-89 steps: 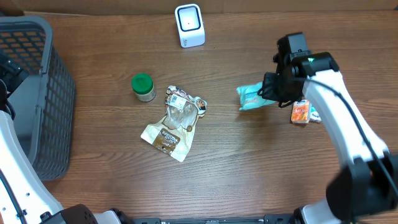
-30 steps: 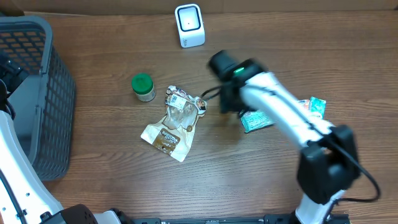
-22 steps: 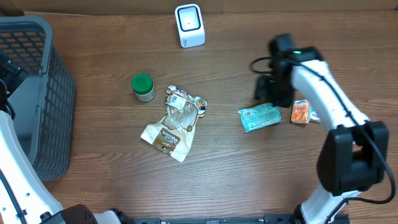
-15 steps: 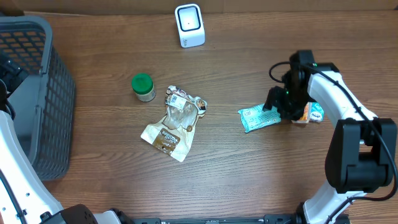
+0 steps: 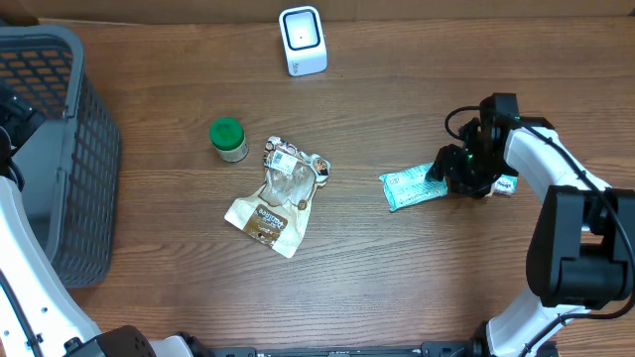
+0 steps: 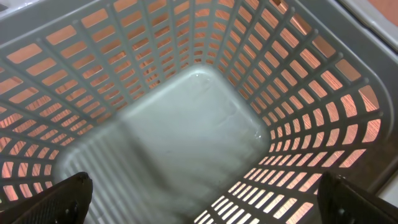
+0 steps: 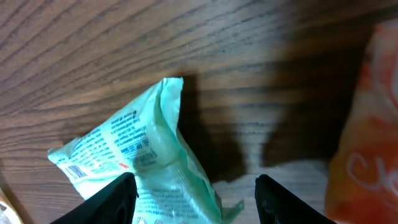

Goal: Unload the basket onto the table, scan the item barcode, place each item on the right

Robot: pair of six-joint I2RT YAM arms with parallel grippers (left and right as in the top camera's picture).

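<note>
Right gripper [image 7: 198, 200] lowered over mint packet [image 7: 144, 155], basket [image 5: 94, 169] at left

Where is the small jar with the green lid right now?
In the overhead view, the green-lidded jar stands left of centre on the table, just up-left of the crumpled snack bag and right of the grey basket.

On the counter [image 5: 397, 278], a basket [image 5: 94, 149] takes the left edge and a scanner [image 5: 302, 40] stands at top centre. A jar [image 5: 228, 138] sits left of centre, a pouch [image 5: 280, 193] just below-right of it, and a packet [image 5: 412, 186] right of centre
</note>
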